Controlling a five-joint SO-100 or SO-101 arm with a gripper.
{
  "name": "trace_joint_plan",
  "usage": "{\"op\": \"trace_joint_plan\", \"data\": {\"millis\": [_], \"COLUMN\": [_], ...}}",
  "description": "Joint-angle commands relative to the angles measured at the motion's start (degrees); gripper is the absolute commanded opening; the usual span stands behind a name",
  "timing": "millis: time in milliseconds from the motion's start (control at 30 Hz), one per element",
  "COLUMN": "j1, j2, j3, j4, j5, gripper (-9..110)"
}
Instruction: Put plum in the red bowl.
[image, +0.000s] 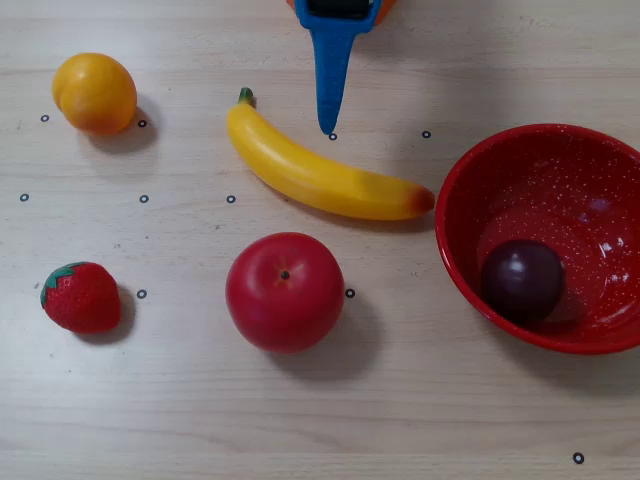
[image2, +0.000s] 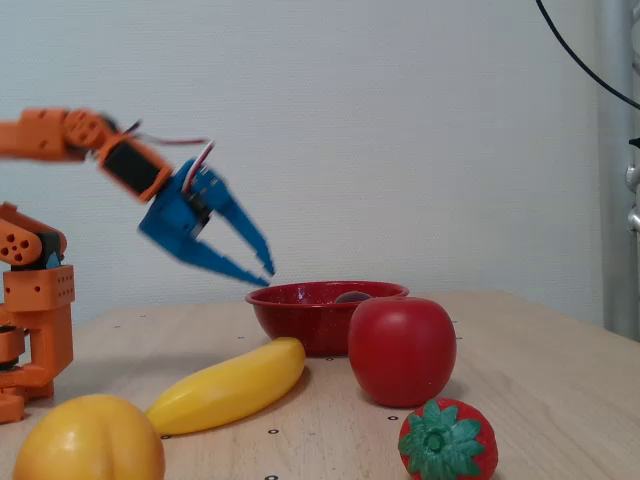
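Observation:
The dark purple plum (image: 522, 280) lies inside the red speckled bowl (image: 452, 205) at the right of the overhead view. In the fixed view only the plum's top (image2: 352, 297) shows over the bowl's rim (image2: 300, 312). My blue gripper (image2: 267, 276) hangs in the air just left of the bowl's rim, tilted down, holding nothing, with its fingertips a little apart. In the overhead view the gripper (image: 328, 126) comes in from the top edge as one blade pointing at the table above the banana.
A yellow banana (image: 320, 175) lies left of the bowl, just below the gripper tip. A red apple (image: 285, 291) sits at the front centre, a strawberry (image: 80, 297) at front left, an orange (image: 95, 92) at back left. The orange arm base (image2: 35, 300) stands at the left.

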Motion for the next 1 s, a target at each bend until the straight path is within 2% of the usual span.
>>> {"op": "trace_joint_plan", "data": {"millis": [0, 433, 767, 967], "j1": [-1.8, -3.3, -3.0, -2.8], "j2": [8.2, 26.9, 33.0, 33.0], "j3": [3.9, 26.7, 27.1, 27.1], "j4": [-3.3, -9.8, 11.9, 12.0], "j5": [0.5, -1.1, -4.6, -5.6], "gripper": [0, 0, 0, 0]}}
